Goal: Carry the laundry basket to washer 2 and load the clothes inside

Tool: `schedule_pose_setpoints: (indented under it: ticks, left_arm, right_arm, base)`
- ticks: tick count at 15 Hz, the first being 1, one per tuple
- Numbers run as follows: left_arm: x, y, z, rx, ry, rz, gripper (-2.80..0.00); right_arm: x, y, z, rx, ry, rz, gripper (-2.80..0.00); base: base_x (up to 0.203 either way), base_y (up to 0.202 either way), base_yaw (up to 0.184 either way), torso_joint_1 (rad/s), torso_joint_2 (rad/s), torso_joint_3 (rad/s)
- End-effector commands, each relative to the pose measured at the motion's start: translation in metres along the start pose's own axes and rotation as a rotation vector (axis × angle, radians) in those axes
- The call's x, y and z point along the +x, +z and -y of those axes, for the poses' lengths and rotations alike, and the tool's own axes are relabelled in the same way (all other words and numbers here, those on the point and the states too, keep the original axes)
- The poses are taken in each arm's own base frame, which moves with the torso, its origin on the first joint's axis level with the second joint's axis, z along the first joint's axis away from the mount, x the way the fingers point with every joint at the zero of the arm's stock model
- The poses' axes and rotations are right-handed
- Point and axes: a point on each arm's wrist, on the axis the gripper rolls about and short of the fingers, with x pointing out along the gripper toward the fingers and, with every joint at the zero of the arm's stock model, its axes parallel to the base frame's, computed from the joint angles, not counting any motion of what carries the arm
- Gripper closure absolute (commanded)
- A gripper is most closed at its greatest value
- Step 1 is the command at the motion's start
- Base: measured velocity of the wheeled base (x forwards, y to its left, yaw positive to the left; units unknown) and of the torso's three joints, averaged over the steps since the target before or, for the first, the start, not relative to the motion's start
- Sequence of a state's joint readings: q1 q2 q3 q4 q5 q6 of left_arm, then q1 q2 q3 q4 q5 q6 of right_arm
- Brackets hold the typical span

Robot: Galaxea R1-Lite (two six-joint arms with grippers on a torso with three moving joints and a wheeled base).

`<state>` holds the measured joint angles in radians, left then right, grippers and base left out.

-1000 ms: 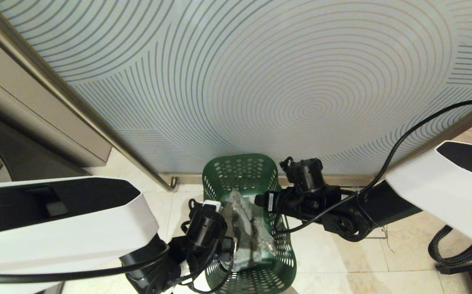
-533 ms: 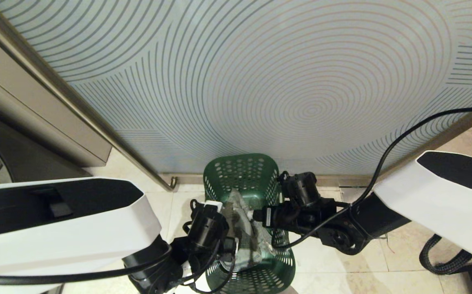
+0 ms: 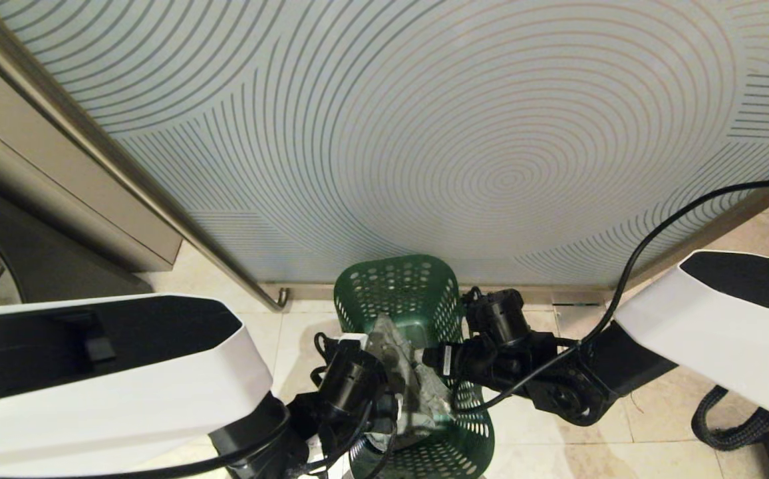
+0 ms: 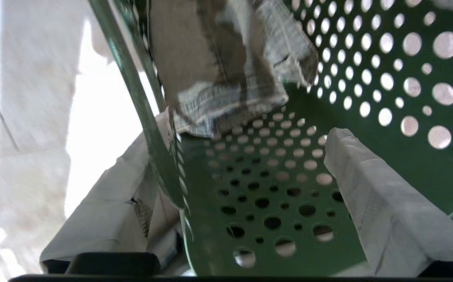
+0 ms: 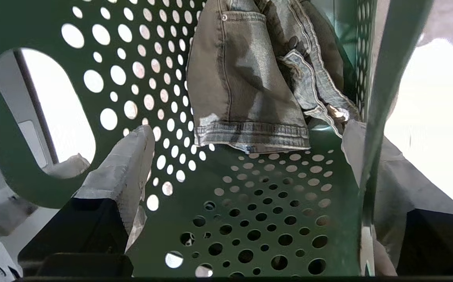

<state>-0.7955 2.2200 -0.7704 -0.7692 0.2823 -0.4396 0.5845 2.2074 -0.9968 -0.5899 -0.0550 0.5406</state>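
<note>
Am seeing dark green perforated plastic laundry basket (image 3: 394, 296) sitting on floor by wall, grey-green denim garment (image 3: 406, 372) inside. Left end effector (image 4: 246, 184) and right end effector (image 5: 246, 164) straddling opposite rims, wide open, gripping nothing. Am worrying: uneven closing tipping basket, pinching cloth.

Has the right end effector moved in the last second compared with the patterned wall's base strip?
Yes. In the head view the right end effector has dropped away from the wall's base strip, towards the dark green perforated plastic laundry basket.
</note>
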Motion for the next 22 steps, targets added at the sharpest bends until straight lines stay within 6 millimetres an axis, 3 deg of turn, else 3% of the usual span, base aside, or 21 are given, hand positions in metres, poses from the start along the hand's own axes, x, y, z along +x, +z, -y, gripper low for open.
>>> schedule_pose_setpoints:
  ticks: [1,6,13,22]
  left_arm:
    - [-0.002,0.003,0.002,-0.043,-0.013,0.005,-2.8]
    - [-0.006,0.0,0.006,-0.13,-0.078,-0.073,-2.8]
    - [-0.004,-0.008,0.014,-0.12,-0.086,-0.107,-2.8]
    - [0.018,0.0,0.025,-0.181,-0.017,-0.018,-2.8]
  right_arm:
    - [-0.004,0.0,0.0,0.003,-0.006,0.011,-2.8]
    - [-0.002,-0.003,0.004,0.006,-0.087,0.044,-2.8]
    - [0.002,-0.007,0.008,0.005,-0.124,0.045,-2.8]
    - [-0.003,-0.008,0.006,0.0,-0.148,0.062,-2.8]
  base:
    - [0.0,0.0,0.0,0.0,0.0,0.0]
    - [0.0,0.0,0.0,0.0,0.0,0.0]
    - [0.0,0.0,0.0,0.0,0.0,0.0]
    - [0.0,0.0,0.0,0.0,0.0,0.0]
